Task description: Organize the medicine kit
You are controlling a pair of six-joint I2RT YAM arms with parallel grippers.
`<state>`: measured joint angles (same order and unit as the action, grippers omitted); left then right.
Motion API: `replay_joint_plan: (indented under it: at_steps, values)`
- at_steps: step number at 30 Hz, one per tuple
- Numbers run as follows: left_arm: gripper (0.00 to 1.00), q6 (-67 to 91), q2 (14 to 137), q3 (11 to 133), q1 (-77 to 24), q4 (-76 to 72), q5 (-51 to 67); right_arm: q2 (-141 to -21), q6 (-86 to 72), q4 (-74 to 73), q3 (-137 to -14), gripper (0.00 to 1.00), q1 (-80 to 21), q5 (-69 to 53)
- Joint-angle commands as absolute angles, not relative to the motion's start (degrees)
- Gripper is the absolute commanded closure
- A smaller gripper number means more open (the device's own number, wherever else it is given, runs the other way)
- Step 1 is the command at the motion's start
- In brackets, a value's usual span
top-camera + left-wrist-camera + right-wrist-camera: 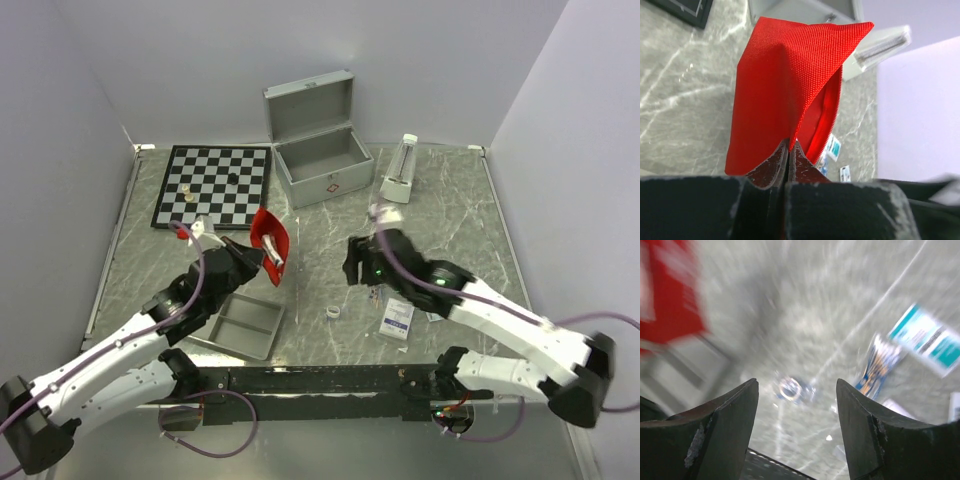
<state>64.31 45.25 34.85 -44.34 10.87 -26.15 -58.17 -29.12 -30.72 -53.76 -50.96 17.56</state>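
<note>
Standing at far edge of worktop (455, 205), mid-width: medicine kit (322, 168); boxy silver case, lid raised upright, small red mark on front; left arm stretched forward, left gripper (790, 146) pinched tight on edge of red pouch (785, 85), pouch lifted off worktop; right arm bent inward, right gripper (797, 390) jaws wide apart, nothing between them.

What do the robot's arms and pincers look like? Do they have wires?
The left arm and right arm are white tubes with black joints, and a purple cable runs along each. The left pincer and right pincer have chunky black fingers with scuffed grey edges.
</note>
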Motion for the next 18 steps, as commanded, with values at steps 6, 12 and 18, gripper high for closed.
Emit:
replay_joint_plan:
  at_steps: [6, 12, 18]
  values:
    - [0.99, 62.1, 36.7, 32.5, -44.3, 12.9, -29.7, -75.4, -27.9, -23.8, -48.4, 0.31, -53.0, 9.0]
    - [0.99, 62.9, 35.6, 31.3, -44.2, 15.0, -29.3, -84.2, -27.2, -20.9, -50.3, 0.31, -53.6, 7.2]
    - [0.99, 62.5, 33.9, 31.0, -44.3, 16.1, -29.8, -87.8, -27.9, -20.3, -50.8, 0.39, -53.6, 4.6]
